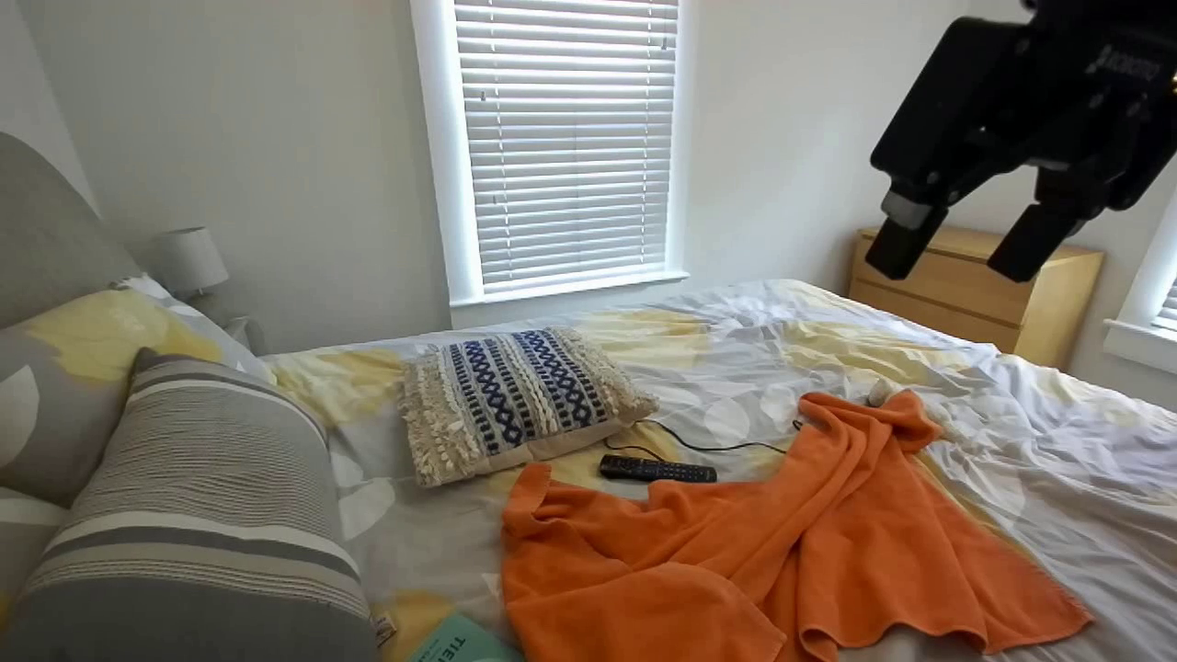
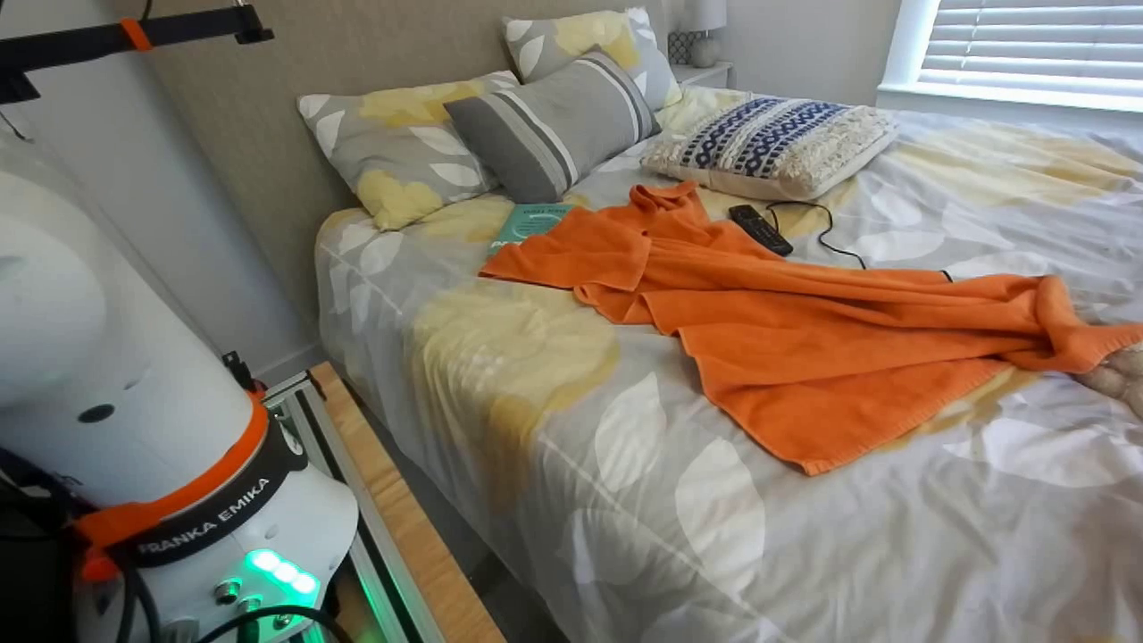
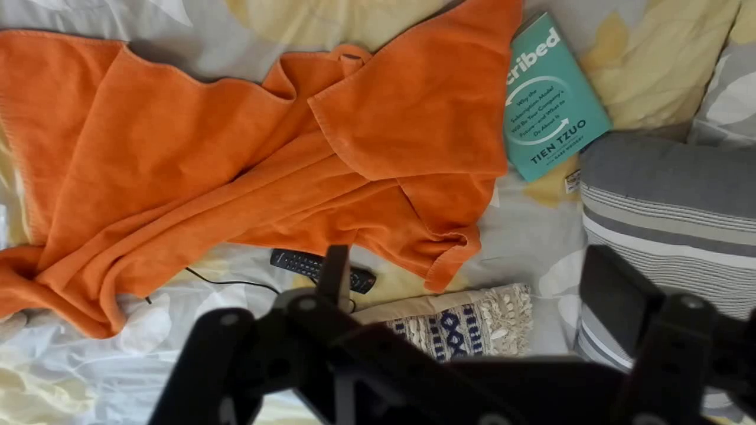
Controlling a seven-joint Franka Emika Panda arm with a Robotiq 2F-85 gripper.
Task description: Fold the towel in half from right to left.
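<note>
Towel (image 1: 763, 552) (orange) lies rumpled on the patterned bedsheet (image 2: 625, 536), overlapping the book (image 3: 558, 106); its bunched end appears to lie over a pale fuzzy object (image 2: 1116, 379), mostly hidden. The hand (image 1: 954, 265) hangs in the air, clear of the cloth, fingers spread wide with nothing between them. Present step, as judged: approach for a grasp at the right end; the half-fold is not yet made. Take right as the end farther from the headboard (image 2: 375, 45); this is inferred. Align the hand over the free hem at that end, preferring the flatter corner to the bunched one. Lower until the fingertips straddle the hem; pinch towel only, since bedsheet caught with it would drag. Lift clear of the cable (image 3: 233, 283) and the remote (image 1: 657, 469), either of which could snag. Carry leftward in a low arc, lay hem to hem, and release. Caution: one grasp will probably leave the opposite corner trailing; allow a second pull. Containers: the wooden dresser (image 1: 947, 299) has its drawers closed, so its contents cannot be seen.
</note>
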